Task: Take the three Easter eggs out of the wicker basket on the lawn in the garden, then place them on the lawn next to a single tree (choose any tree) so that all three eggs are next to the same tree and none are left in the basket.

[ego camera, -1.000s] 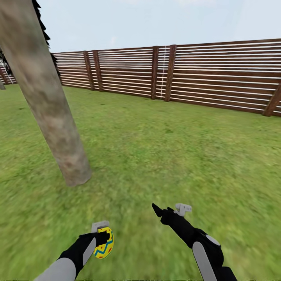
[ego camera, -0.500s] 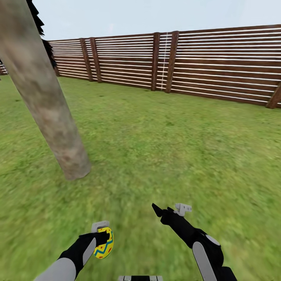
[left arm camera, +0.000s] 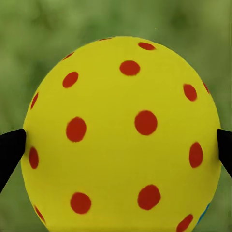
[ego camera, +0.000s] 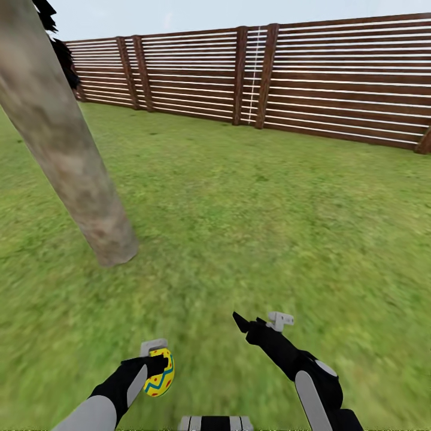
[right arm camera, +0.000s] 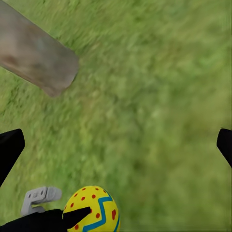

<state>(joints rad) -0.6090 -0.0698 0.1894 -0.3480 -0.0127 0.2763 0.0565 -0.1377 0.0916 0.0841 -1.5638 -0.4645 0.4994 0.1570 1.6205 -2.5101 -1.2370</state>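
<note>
The tree trunk (ego camera: 72,161) rises pale and grey-brown from the lawn (ego camera: 251,203), its base planted in the grass ahead of the robot and to its left. Beyond the trunk, the slatted brown fence (ego camera: 335,78) closes off the far edge of the garden.

Short of the trunk's base, nearer the robot, the left gripper (ego camera: 157,365) is pinching one Easter egg (ego camera: 160,372), held above the grass. In the left wrist view the yellow, red-dotted shell (left arm camera: 123,135) sits squarely between the two dark fingertips (left arm camera: 10,150), which touch it on either side.

Further from the trunk, the right gripper (ego camera: 258,320) is spread wide and holds nothing; its wrist view shows its fingers far apart, with the trunk's foot (right arm camera: 41,58) and the carried egg (right arm camera: 94,209) between them.

What matters for the coming move is that the trunk's base lies forward of the held egg and a little to its left, with bare grass between. The left arm is both nearer the tree and the loaded one, so setting the egg down by the trunk is probably its job.
</note>
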